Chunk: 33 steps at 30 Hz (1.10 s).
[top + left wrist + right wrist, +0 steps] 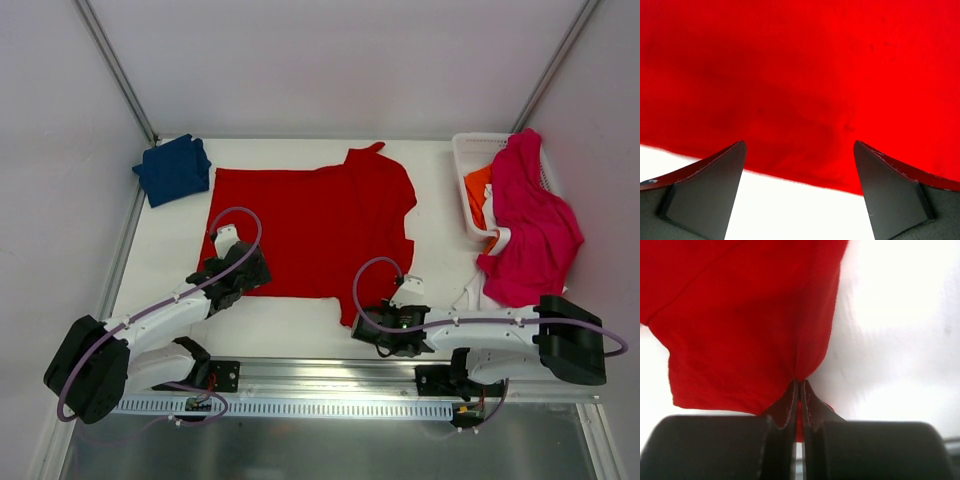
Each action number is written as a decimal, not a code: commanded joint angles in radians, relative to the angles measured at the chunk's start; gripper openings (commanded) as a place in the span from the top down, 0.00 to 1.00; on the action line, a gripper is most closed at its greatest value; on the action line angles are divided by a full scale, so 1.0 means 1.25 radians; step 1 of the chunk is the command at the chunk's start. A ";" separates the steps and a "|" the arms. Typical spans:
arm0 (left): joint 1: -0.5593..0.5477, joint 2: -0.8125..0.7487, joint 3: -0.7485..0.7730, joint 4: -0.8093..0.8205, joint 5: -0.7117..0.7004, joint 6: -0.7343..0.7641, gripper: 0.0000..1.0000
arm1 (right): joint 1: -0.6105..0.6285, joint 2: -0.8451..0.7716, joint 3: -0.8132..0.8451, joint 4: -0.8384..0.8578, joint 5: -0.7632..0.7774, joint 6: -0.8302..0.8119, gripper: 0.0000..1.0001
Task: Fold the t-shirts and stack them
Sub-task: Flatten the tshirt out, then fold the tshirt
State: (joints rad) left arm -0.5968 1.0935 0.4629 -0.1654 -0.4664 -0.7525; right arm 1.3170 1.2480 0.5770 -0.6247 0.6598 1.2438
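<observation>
The bright red t-shirt (312, 225) lies spread flat on the middle of the white table. My right gripper (372, 325) is shut on the shirt's near right sleeve corner (765, 340), the cloth pinched between the fingertips. My left gripper (243, 272) is open at the shirt's near left hem; its two fingers (705, 187) straddle the red hem edge (800, 165), with nothing held. A folded navy blue t-shirt (174, 168) sits at the far left corner. A magenta-pink t-shirt (530, 220) drapes over the basket at right, with an orange one (478, 190) inside.
A white plastic basket (470, 150) stands at the far right of the table. Metal frame posts (115, 65) rise at the back corners. A perforated rail (300, 407) runs along the near edge by the arm bases.
</observation>
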 commanded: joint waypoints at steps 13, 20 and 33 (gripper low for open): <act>-0.072 -0.031 0.176 -0.421 -0.015 -0.185 0.08 | 0.104 -0.231 -0.055 -0.400 0.156 0.306 0.99; -0.129 0.001 0.197 -0.626 -0.040 -0.296 0.01 | 0.089 -0.165 0.000 -0.400 0.178 0.273 0.99; -0.156 -0.087 0.074 -0.740 -0.114 -0.689 0.01 | 0.078 -0.194 0.000 -0.399 0.213 0.227 0.99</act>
State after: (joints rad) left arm -0.7799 1.0271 0.5755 -1.0424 -0.5564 -1.4658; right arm 1.4239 1.0519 0.5732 -1.0813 0.8810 1.5509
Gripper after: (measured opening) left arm 0.990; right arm 0.018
